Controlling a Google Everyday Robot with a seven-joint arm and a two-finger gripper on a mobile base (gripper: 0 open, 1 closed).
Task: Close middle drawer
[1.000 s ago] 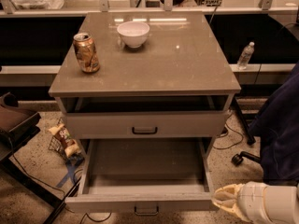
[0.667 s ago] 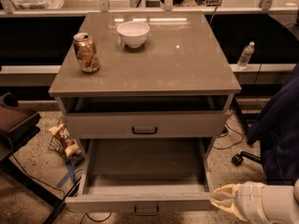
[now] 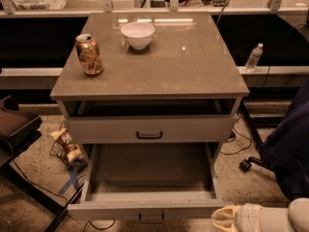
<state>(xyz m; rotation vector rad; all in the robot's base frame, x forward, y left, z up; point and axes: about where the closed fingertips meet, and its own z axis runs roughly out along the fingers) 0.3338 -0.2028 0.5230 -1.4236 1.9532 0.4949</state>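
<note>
The middle drawer [image 3: 150,208] is pulled far out of the grey cabinet, below the taller top drawer. Its low grey front faces me at the bottom of the view with a small dark bar handle [image 3: 151,218], and its dark grey inside [image 3: 150,168] holds nothing I can see. My gripper [image 3: 223,218], cream-coloured, is at the bottom right, just off the right end of the drawer front and about level with it. The lowest drawer is hidden under the open one.
The top drawer [image 3: 149,128] stands slightly out. A soda can [image 3: 89,54] and a white bowl [image 3: 138,35] sit on the cabinet top [image 3: 183,66]. A snack bag [image 3: 66,144] and cables lie on the floor at left. A chair base [image 3: 248,164] and dark fabric are at right, and a water bottle [image 3: 253,57] stands behind them.
My gripper has moved slightly down and to the left, closer to the right end of the drawer front. The drawer has not visibly moved.
</note>
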